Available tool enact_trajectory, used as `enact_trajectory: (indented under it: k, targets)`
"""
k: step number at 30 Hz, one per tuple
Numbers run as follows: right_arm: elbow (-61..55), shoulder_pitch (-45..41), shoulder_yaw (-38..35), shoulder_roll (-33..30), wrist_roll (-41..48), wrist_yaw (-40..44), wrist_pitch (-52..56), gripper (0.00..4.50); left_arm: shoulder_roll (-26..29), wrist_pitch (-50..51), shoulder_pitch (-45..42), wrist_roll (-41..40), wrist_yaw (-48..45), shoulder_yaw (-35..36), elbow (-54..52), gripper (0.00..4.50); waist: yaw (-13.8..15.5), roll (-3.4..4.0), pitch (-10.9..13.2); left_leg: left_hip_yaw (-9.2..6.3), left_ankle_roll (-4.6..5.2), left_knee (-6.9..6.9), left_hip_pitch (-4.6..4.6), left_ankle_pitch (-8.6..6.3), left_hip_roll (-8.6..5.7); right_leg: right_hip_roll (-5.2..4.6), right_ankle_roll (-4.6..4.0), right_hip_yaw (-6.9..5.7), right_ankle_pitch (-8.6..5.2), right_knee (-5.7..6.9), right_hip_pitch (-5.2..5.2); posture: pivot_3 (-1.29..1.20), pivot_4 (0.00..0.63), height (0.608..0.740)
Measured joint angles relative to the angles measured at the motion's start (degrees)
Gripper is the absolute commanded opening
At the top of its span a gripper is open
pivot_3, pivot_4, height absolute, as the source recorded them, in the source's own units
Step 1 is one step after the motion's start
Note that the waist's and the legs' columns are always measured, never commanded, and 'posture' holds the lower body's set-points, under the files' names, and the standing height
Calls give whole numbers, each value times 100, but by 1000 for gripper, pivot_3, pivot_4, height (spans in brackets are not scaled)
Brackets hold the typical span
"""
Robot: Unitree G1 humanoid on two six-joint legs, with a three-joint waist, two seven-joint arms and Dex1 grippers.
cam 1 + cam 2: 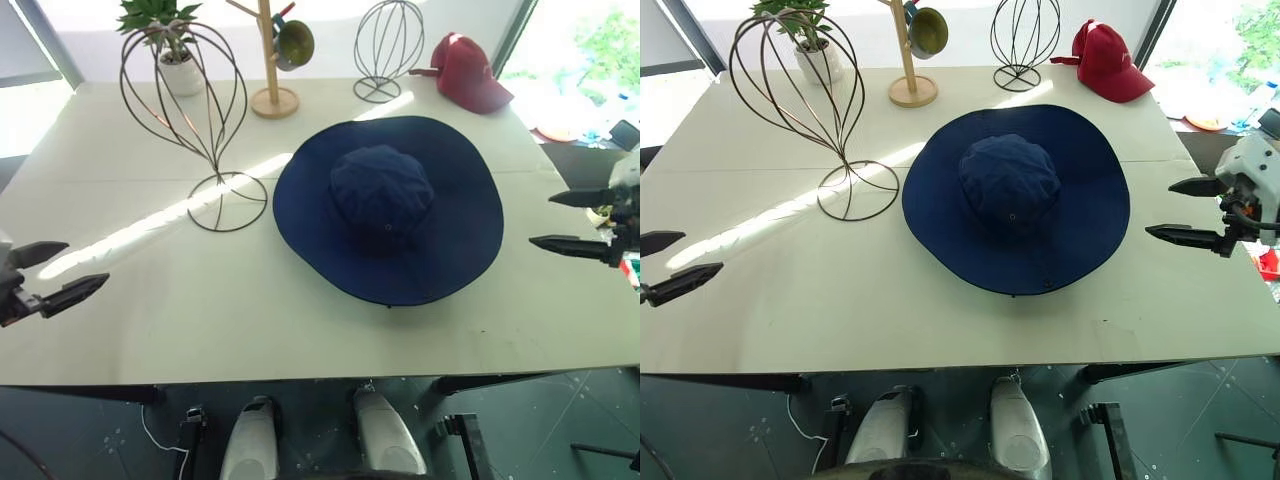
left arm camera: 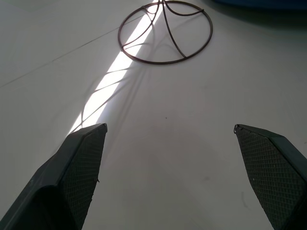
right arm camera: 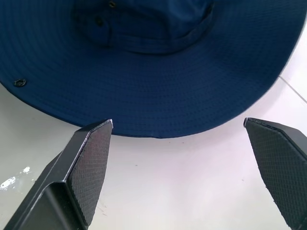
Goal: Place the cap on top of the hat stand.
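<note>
The wide-brimmed navy blue fabric cap (image 1: 388,208) lies flat just right of the dark wire head-shaped hat stand (image 1: 200,120) — left gripper (image 1: 55,268) and right gripper (image 1: 570,220) flank it, jaws spread wide, empty.

At the far edge of my white table (image 1: 300,320), a potted plant (image 1: 165,40), a wooden tree stand (image 1: 272,60) holding a cup (image 1: 295,42), a smaller wire stand (image 1: 385,45), a red baseball cap (image 1: 468,72).

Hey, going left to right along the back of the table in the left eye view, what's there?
Potted plant → wooden tree stand → smaller wire stand → dark red baseball cap.
</note>
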Motion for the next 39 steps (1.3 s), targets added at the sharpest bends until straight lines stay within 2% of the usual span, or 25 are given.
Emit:
enact_trajectory:
  k: [12, 18, 24, 29, 34, 39]
  targets:
    - [301, -138, 132, 49, -79, -79, -347, 4500, -58, -4, -63, -1, 58, -7, -24, 4442, -1, 0, 0, 0, 0, 0, 1, 0, 0, 2, 0, 0, 0, 3, 0, 0, 150, 739]
    - [-55, 111, -39, 58, 1, -309, -185, 4500, -7, 314, -774, -344, 47, -314, -61, 4442, 10, 1, -1, -3, 1, 4, 1, 1, 0, 5, 1, 0, 0, 9, 4, 0, 150, 739]
    - [-2191, 1253, -684, 94, 294, -642, 347, 4500, 351, 1130, -2090, -1413, -239, -1132, -625, 4442, 19, 0, -1, -9, 1, 5, 2, 1, 0, 10, 7, 0, 1, 15, 8, 0, 150, 739]
    - [-4524, 2458, -1186, 336, 476, -1089, 964, 4500, 399, 1374, -3143, -1821, -702, -2349, -872, 4442, 23, 0, -3, -18, 1, 7, 9, 1, 0, 17, 11, -1, 0, 19, 16, 0, 150, 739]
    - [-5592, 3661, -1198, 751, -260, -1590, 704, 4500, 314, 1314, -3814, -1709, -1183, -3283, -709, 4442, 67, -7, -4, -19, 1, 38, 0, 1, -1, 17, 9, -1, -1, 20, 21, 0, 150, 739]
    - [-5852, 4006, -529, 938, -1501, -2348, -10, 4500, 228, 1195, -4195, -1514, -1498, -3717, -502, 4442, 68, -17, -10, -19, 1, 53, 2, 1, -1, 15, 6, -1, 0, 21, 29, 0, 150, 739]
